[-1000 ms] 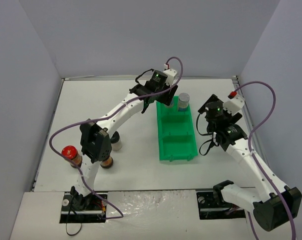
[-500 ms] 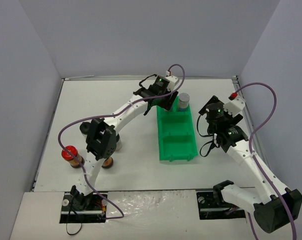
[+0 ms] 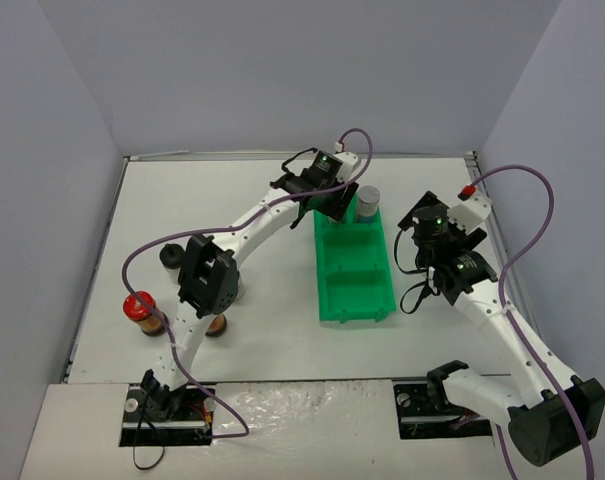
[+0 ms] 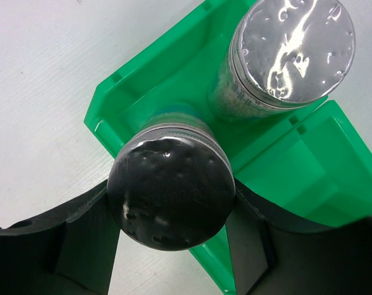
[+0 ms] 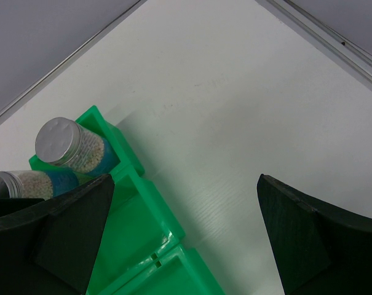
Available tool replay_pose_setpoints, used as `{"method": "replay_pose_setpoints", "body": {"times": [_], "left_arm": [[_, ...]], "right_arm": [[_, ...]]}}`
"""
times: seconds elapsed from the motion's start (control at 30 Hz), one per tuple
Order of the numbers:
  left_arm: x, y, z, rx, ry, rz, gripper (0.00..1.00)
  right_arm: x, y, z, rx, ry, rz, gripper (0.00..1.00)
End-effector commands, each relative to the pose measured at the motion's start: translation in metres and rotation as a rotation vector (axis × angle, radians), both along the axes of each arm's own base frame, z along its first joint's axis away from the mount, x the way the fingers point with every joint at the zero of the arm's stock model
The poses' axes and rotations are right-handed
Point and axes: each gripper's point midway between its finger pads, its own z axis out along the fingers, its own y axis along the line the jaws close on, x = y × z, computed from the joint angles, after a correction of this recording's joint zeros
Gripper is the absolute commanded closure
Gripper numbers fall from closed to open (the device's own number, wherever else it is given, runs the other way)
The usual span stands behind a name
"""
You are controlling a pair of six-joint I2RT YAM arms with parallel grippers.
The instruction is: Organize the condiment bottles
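My left gripper [image 3: 327, 198] [image 4: 171, 228] is shut on a silver-lidded spice jar [image 4: 171, 184], holding it tilted over the left side of the far compartment of the green tray [image 3: 354, 290] [image 4: 142, 74]. A second silver-lidded jar [image 3: 367, 203] [image 4: 290, 52] stands in that compartment just beside it. My right gripper [image 3: 429, 240] [image 5: 182, 239] is open and empty, right of the tray [image 5: 142, 227]; both silver jars show there [image 5: 69, 147]. A red-lidded jar [image 3: 139, 306] and a black-lidded jar [image 3: 169, 257] stand at the left.
Another jar with brown contents [image 3: 216, 325] stands half hidden under my left arm's elbow [image 3: 207, 275]. The tray's two nearer compartments hold nothing. Grey walls close in the table on the left, back and right.
My left gripper has moved down with the jar, closer to the standing silver jar. The left elbow swung right, uncovering the black-lidded jar. The right arm has not moved.
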Motion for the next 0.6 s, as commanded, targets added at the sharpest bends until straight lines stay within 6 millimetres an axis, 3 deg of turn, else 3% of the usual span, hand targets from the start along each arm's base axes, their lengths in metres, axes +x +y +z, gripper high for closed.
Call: {"method": "replay_pose_setpoints", "body": {"times": [0.0, 0.17, 0.27, 0.57], "left_arm": [[0.006, -0.016, 0.072, -0.118, -0.136, -0.034, 0.78], [0.005, -0.015, 0.069, -0.108, -0.128, -0.036, 0.66], [0.005, -0.015, 0.066, -0.101, -0.121, -0.037, 0.45], [-0.001, -0.021, 0.060, -0.105, -0.100, -0.089, 0.10]], "right_arm": [[0.001, -0.007, 0.011, 0.000, -0.051, -0.044, 0.00], [0.001, -0.007, 0.008, 0.000, -0.046, -0.045, 0.00], [0.002, -0.006, 0.009, 0.001, -0.048, -0.046, 0.00], [0.002, -0.007, 0.009, -0.003, -0.045, -0.045, 0.00]]}}
